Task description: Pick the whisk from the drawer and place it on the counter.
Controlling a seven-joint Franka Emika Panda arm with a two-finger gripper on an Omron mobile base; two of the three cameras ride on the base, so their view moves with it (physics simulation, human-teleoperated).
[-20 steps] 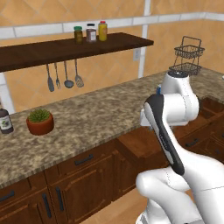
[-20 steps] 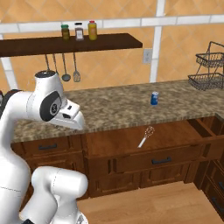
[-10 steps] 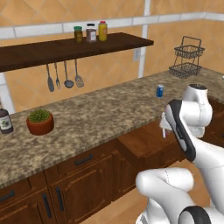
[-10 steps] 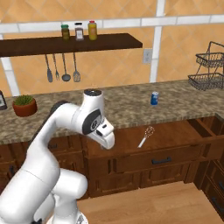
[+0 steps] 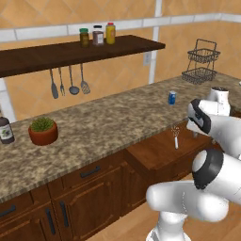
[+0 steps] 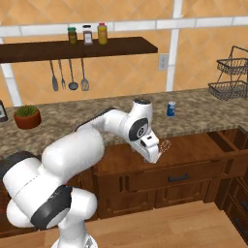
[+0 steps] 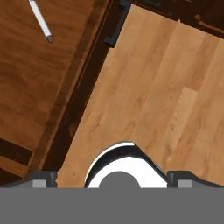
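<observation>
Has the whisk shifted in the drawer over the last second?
No. The whisk lies on the drawer floor below the blue can, as before; the arm alone swung over.

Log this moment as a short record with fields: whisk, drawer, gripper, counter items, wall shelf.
whisk: lies flat on the drawer floor, white handle toward the drawer front, untouched
drawer: pulled open below the counter, black bar handle on its front
gripper: open, empty, looking down over the drawer's front edge and the wooden room floor; whisk handle at the upper left of the hand view
counter: speckled granite, bearing a blue can, a potted plant, a dark bottle, a wire basket
wall shelf: three jars on top, utensils hung beneath
</observation>
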